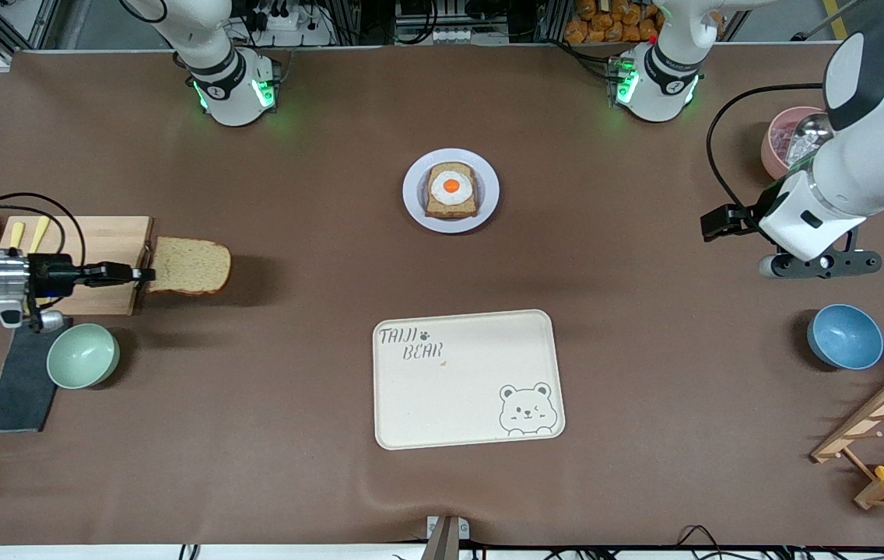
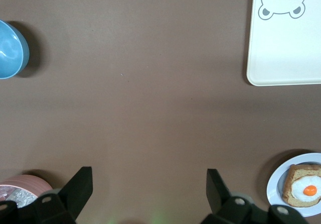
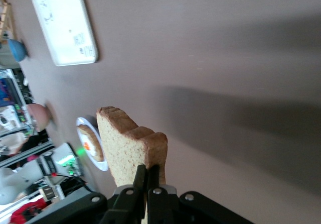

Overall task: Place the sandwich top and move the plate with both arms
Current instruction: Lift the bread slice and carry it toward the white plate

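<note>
Front view: the right end effector [image 1: 142, 274] pinches the sandwich top [image 1: 190, 266] by one crust edge, held in the air just off the end of the wooden cutting board [image 1: 103, 245] at the right arm's end of the surface. The plate [image 1: 413, 204] lies toward the middle of the surface, with an egg-topped toast [image 1: 450, 190] on it, so the carry must run from the board toward the left arm's end. The slice's long axis extends straight out from the fingers toward that plate. It is light brown bread with a darker crust, rounded at one end. The left end effector [image 2: 145, 189] hangs with fingers spread over bare surface near the pink bowl [image 1: 780, 140], waiting, and is the farther from the slice.
</note>
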